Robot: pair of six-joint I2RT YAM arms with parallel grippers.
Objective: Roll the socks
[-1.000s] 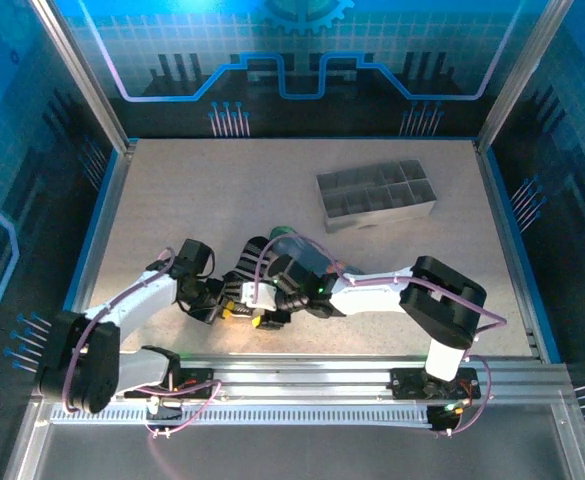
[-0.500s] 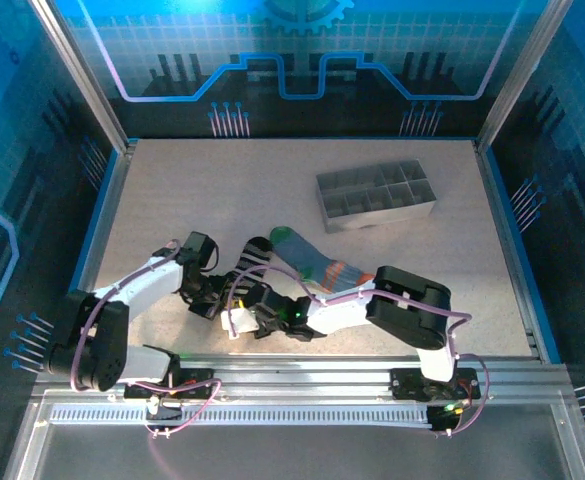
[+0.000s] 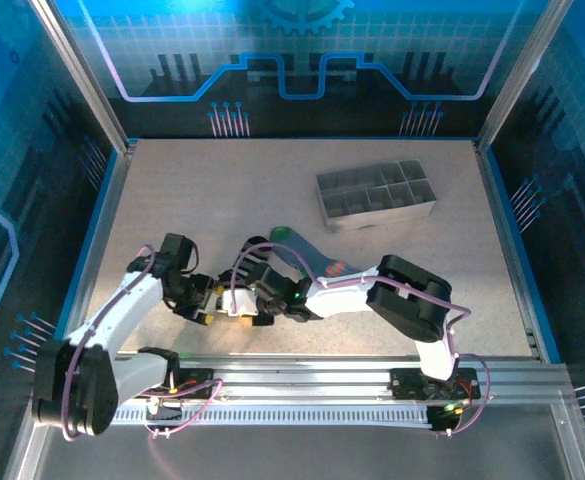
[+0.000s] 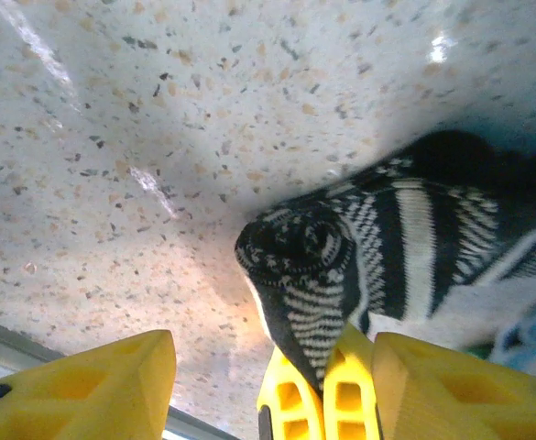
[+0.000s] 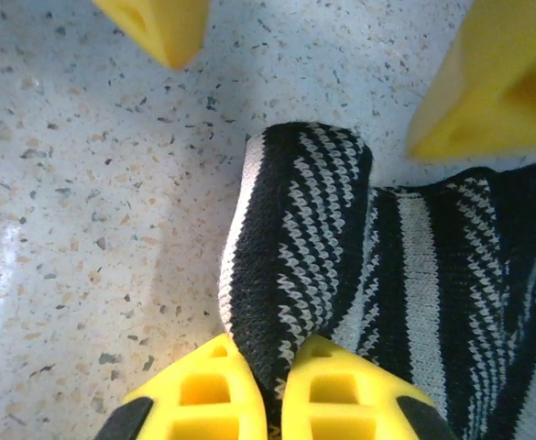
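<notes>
I observe a black, white-striped knit sock (image 5: 309,220), its end curled tubular; my yellow-fingered right gripper (image 5: 274,371) pinches it, left gripper (image 4: 275,376) spread

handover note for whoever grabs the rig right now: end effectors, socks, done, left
Left end effector: open, beside the rolled end, holding nothing.
Right end effector: shut on the black striped sock, pinching its rolled end.
Blue-grey sock: lying beside it, flat where visible, partly under the right arm.
Done: roll started at one end of the black sock.
Left: finish that roll; blue-grey sock looks unrolled.
</notes>
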